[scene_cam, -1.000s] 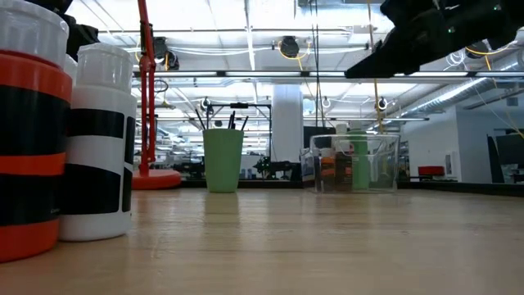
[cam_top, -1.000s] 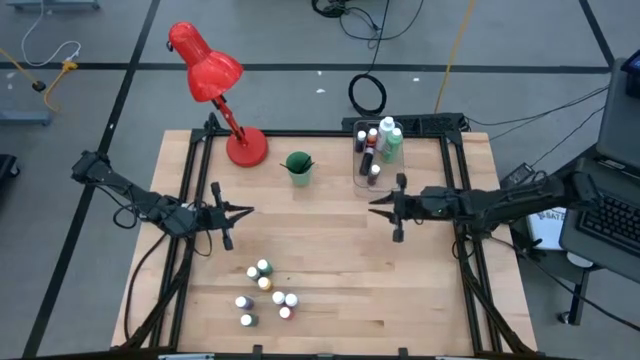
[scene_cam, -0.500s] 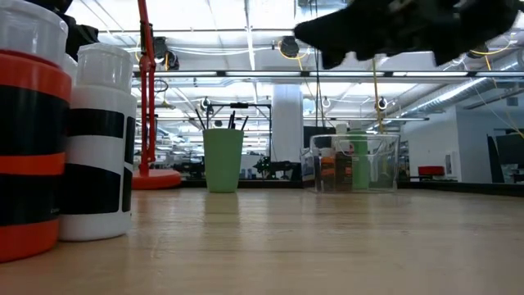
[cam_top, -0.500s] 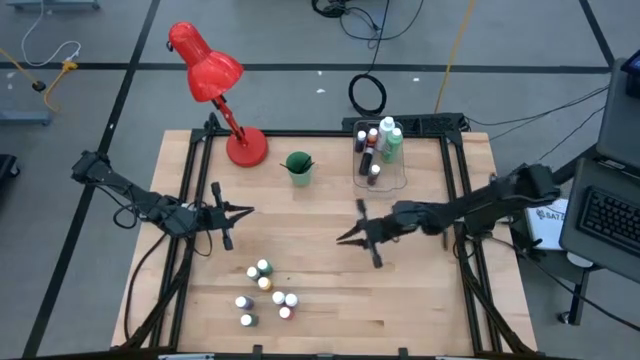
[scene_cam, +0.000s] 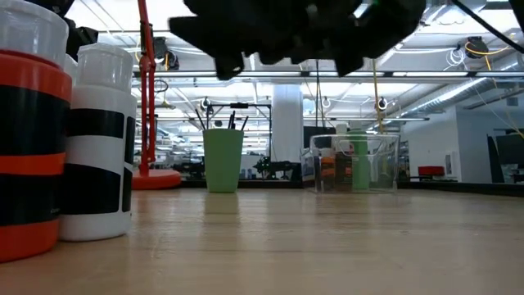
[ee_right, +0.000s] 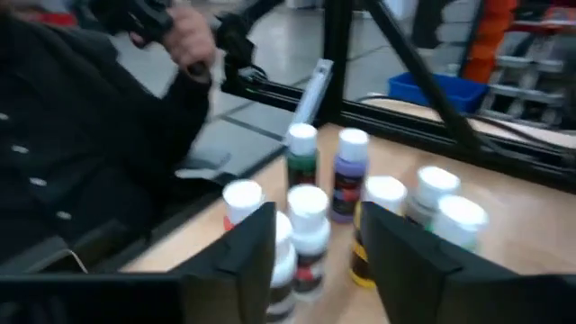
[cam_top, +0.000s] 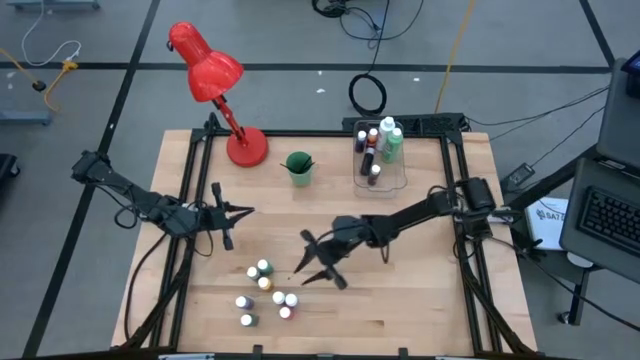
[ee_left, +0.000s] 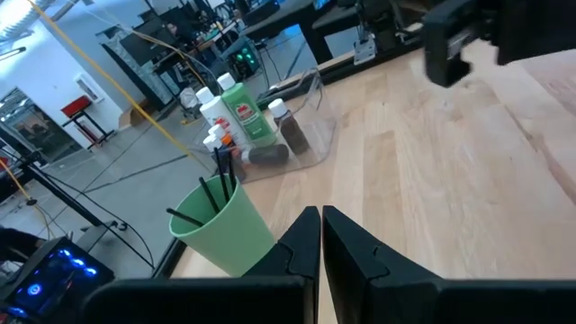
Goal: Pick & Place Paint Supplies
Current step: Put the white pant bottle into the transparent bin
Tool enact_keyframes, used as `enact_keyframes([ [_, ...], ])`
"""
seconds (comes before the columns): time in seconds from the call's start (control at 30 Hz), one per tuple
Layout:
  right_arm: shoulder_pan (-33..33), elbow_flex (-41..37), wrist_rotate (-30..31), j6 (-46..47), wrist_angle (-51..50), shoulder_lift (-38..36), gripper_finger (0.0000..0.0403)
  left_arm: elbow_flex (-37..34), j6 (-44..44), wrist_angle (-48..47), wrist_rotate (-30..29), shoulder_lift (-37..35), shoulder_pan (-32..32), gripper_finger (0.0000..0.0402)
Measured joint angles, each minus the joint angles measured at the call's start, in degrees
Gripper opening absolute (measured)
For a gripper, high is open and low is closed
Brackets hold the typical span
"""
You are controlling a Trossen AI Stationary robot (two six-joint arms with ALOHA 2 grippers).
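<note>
Several tiny white-capped paint bottles (cam_top: 266, 291) stand in a loose cluster on the wooden table near its front edge. My right gripper (cam_top: 300, 268) is open and empty just right of the cluster. In the right wrist view its fingers (ee_right: 256, 247) frame the nearest bottles (ee_right: 309, 225) without touching them. My left gripper (cam_top: 248, 211) is shut and empty at the table's left. A clear bin (cam_top: 378, 156) at the far right holds a green and a white taller bottle and a few small ones. A green cup (cam_top: 298, 167) holds dark brushes (ee_left: 216, 180).
A red desk lamp (cam_top: 215, 85) stands at the far left corner. In the low view two bottles stand close to the camera, an orange-and-black one (scene_cam: 29, 139) and a white-and-black one (scene_cam: 98, 147). Bare wood lies between the cluster and the bin.
My right gripper has swept from beside the clear bin toward the table's left and near edge, ending at the cluster of small bottles. Its fingers have opened wider and stayed empty. The bottles have not moved.
</note>
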Motion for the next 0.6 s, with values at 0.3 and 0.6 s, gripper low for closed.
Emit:
enact_keyframes([
  [0.3,2.0,5.9,-2.9,3.4,-0.3,7.0,0.0232,0.0,1.2,-2.6,0.0,0.0,0.0,0.0019],
  [0.6,3.8,6.1,6.6,1.0,3.4,9.2,0.0249,0.0,4.5,-2.4,0.0,0.0,0.0,0.0019],
])
